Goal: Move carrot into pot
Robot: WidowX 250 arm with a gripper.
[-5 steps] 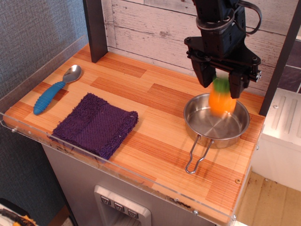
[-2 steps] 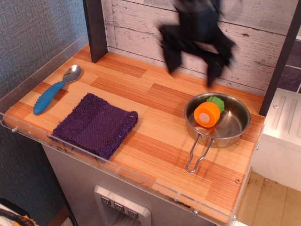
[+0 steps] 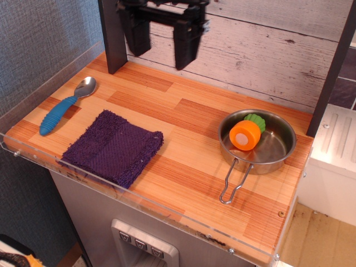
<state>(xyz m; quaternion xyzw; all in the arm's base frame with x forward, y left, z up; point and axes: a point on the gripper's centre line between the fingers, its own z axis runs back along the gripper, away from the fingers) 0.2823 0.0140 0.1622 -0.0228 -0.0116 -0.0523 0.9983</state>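
Note:
The orange toy carrot lies on its side inside the shiny steel pot at the right of the wooden table, its pale flat base facing front-left and its green top toward the back. The pot's wire loop handle points to the front. My black gripper hangs open and empty high at the back left, far from the pot, with its two fingers wide apart.
A folded purple cloth lies at the front left. A spoon with a blue handle lies at the far left edge. A clear acrylic rim borders the table front. Dark posts stand at the back left and right.
The gripper let the carrot drop into the pot, then rose and swept left across the back of the table. The carrot now rests still in the pot.

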